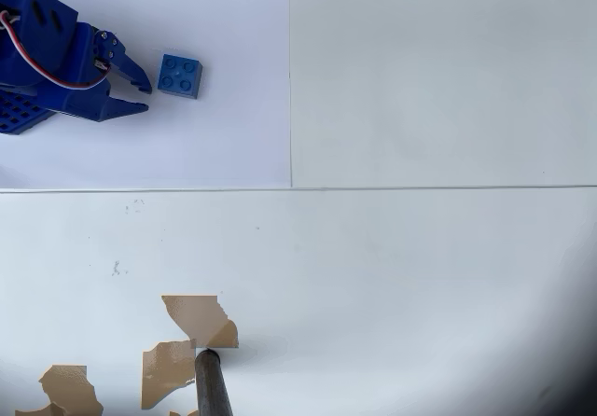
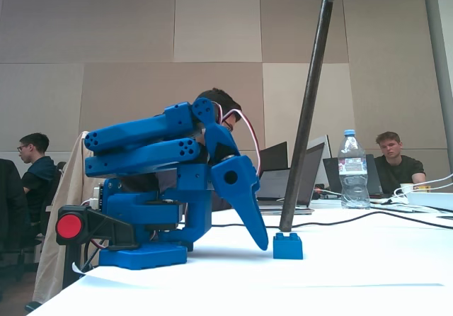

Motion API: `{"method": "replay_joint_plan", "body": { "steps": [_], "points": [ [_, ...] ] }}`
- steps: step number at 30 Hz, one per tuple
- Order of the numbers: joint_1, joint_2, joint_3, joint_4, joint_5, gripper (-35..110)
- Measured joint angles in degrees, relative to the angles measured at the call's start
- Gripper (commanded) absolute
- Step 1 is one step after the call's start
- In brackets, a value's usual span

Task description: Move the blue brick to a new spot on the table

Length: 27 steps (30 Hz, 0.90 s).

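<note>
The claw (image 1: 145,94) sits at the tabletop's (image 1: 420,276) upper-left corner in the overhead view, its two fingers spread in a narrow V with nothing between them. The mouth of that V faces right, straight at the brick (image 1: 179,74), which lies just beside the tips and a touch off their line, nearer the upper finger. No contact that I can make out, just a thin strip of white between tips and brick. It looks like a line-up for the grab: opening aimed at the target, fingers low.

In the fixed view the claw (image 2: 259,239) points steeply down, tip almost on the tabletop (image 2: 354,273), and the brick (image 2: 288,246) stands flat just to the right of it, studs up. The arm is folded low over its base, which I judge is why the claw reaches so little ahead.

As for the brick's heading: it's square, so no real long axis. In the overhead view it sits slightly turned, its edges a little off the tabletop's seams, one corner angled toward the claw. That may call for a small wrist twist so the fingers meet flat faces rather than corners.

Farther off, open tabletop stretches right and down to the torn brown patches (image 1: 201,318) near the lower-left edge.
</note>
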<state>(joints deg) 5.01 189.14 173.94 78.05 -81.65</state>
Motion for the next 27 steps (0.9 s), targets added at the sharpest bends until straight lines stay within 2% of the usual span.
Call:
{"method": "replay_joint_plan", "body": {
  "steps": [6, 11, 21, 27],
  "points": [
    [-3.69, -9.40, -10.55, 3.08, 1.41, 31],
    [-0.79, -17.67, -12.92, -1.93, -2.46, 36],
    [2.90, -38.14, -12.92, -18.37, -4.57, 36],
    [2.46, -46.93, -12.92, -25.40, -3.78, 31]
  ]
}}
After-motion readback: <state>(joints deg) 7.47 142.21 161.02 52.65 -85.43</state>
